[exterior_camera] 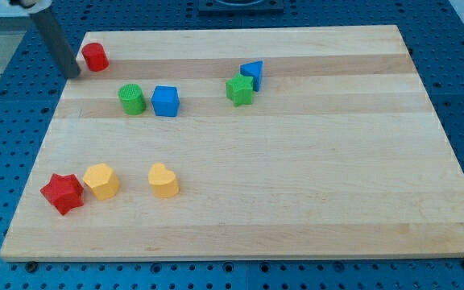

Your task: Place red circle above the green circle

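Note:
The red circle (94, 56) sits near the board's top left corner. The green circle (132, 99) lies below it and a little to the right, next to the blue cube (166, 101). My tip (74, 75) is at the board's left edge, just left of and slightly below the red circle, very close to it. The rod slants up toward the view's top left.
A green star (238, 89) touches a blue triangle (253, 74) at the upper middle. A red star (62, 192), a yellow hexagon-like block (101, 180) and a yellow heart (163, 180) lie at the lower left. The wooden board (296, 177) rests on a blue pegboard table.

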You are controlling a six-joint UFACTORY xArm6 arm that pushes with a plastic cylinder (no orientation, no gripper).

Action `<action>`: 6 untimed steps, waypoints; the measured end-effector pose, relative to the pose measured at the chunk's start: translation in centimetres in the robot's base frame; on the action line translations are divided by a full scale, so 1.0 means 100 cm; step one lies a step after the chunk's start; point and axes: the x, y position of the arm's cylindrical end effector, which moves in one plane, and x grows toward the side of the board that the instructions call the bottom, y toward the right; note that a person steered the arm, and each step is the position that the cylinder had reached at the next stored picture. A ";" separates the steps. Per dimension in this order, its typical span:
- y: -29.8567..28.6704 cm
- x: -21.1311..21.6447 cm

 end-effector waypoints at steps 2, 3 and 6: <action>0.014 -0.018; -0.020 -0.034; 0.050 -0.059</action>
